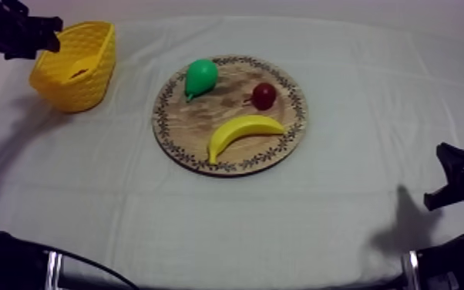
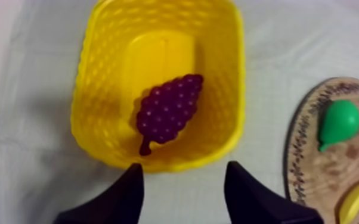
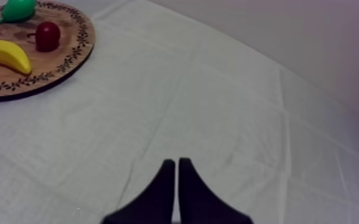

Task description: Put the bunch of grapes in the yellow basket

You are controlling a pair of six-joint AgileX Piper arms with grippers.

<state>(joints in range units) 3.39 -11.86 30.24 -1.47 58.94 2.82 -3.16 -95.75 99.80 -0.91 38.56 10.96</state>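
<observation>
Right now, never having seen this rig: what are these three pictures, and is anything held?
This is a robot with two arms, one at each side of a table under a grey-white cloth. One picture comes from a camera above the table. The other two come from cameras on each arm's wrist, looking past its two black fingers. The left gripper hovers open above the yellow lattice basket, and the purple toy bunch of grapes lies inside it. The right gripper is shut on nothing, over bare cloth. On the round wooden board with a patterned rim lie a green toy pear, a small red fruit and a yellow toy banana. Nothing is held.
</observation>
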